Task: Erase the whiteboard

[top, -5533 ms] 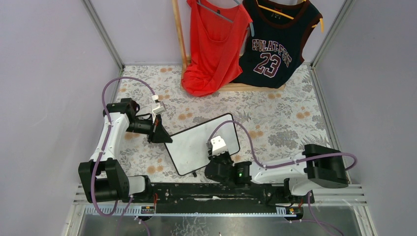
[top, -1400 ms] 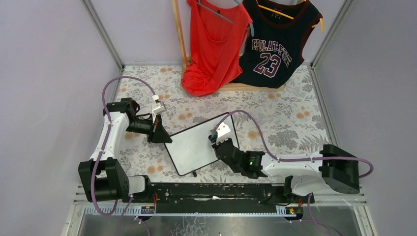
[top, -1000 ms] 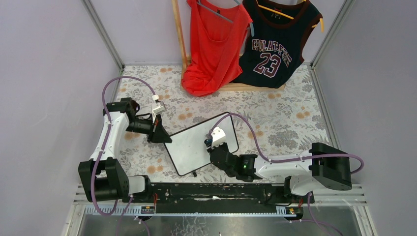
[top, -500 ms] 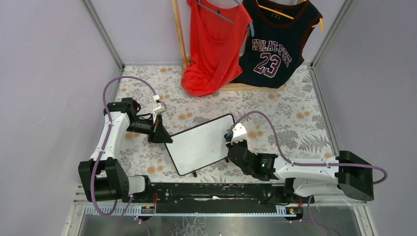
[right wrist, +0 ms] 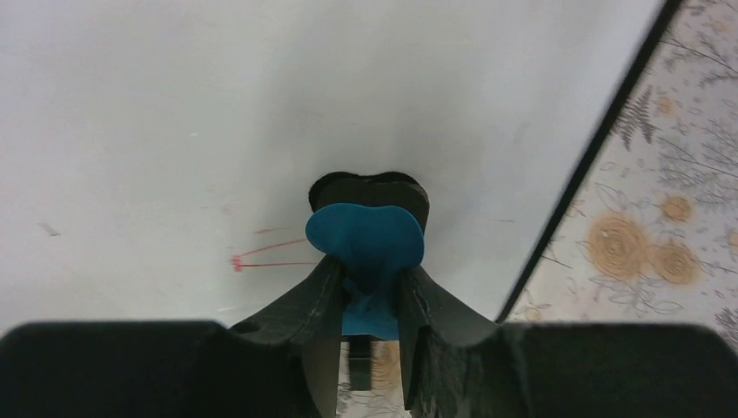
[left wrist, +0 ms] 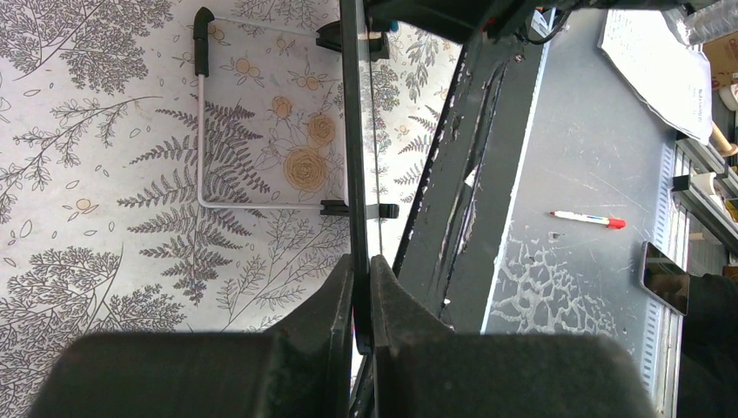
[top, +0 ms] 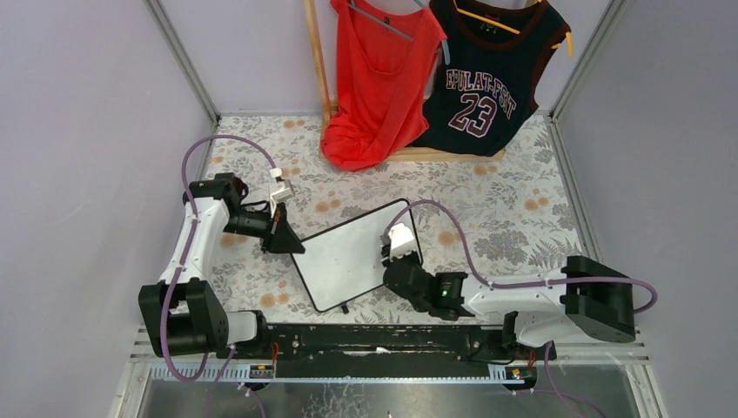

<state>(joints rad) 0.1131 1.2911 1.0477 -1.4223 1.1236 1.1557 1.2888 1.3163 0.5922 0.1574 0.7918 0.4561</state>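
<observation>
**While swinging back in from the right edge, wiping again**

Pressing the blue eraser (right wrist: 365,233), clamped in the right end effector (right wrist: 370,268), onto the whiteboard (top: 346,258) on the counter (top: 509,209); pinching its left edge in the left end effector (left wrist: 361,263); leaving faint red strokes (right wrist: 270,256), likely needing another pass

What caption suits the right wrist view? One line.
Right gripper holding a blue eraser to the whiteboard, faint red marks beside it.
</observation>
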